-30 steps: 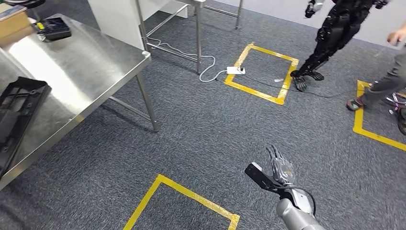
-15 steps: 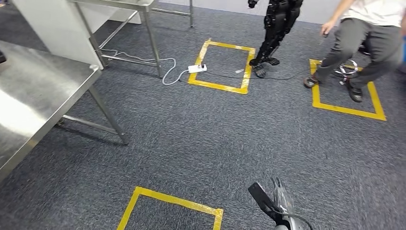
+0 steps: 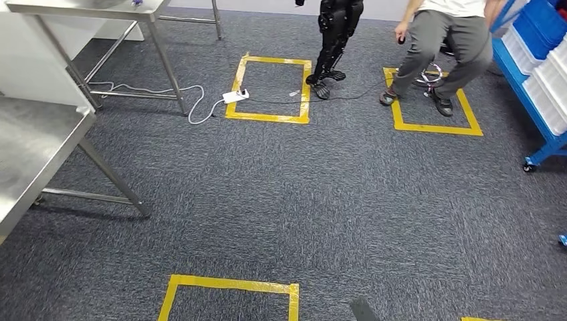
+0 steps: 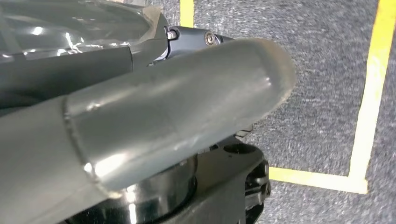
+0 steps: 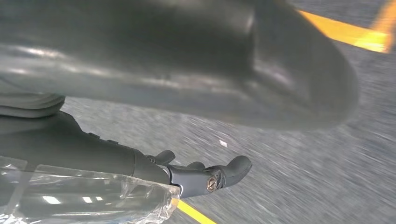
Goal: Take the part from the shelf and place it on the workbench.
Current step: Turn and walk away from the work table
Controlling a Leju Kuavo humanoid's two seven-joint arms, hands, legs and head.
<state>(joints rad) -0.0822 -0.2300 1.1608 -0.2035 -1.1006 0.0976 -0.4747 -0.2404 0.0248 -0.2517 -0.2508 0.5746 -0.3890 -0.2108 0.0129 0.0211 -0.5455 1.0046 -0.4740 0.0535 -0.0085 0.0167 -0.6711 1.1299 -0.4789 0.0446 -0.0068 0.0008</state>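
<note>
1. Head view looks down on grey carpet (image 3: 321, 200) with yellow tape squares (image 3: 271, 90).
2. Steel workbench (image 3: 33, 157) corner at the left edge, bare top, one leg angling down to the carpet.
3. Second steel table (image 3: 100, 10) at top left; a white cable runs from under it to a white power strip (image 3: 235, 95) lying just beside a tape square.
4. Blue shelf cart (image 3: 535, 73) at the right edge, on castors, carrying white and blue bins. The part: cannot tell where it is, none can be made out on shelf or bench.
5. Another black robot's legs (image 3: 332, 40) at top centre, one foot on the tape line.
6. Person (image 3: 444, 47) in grey trousers next to it, sitting in the next tape square, near the blue cart.
7. Right hand (image 5: 205, 179): thick grey thumb close to the lens, dark fingers stretched out above the carpet, nothing in them, fingers apart from the thumb.
8. Left hand (image 4: 154, 112): thumb is in view, a dark finger beside it; fingers mostly hidden, so cannot tell whether apart or curled. Carpet and tape corner beyond it.
</note>
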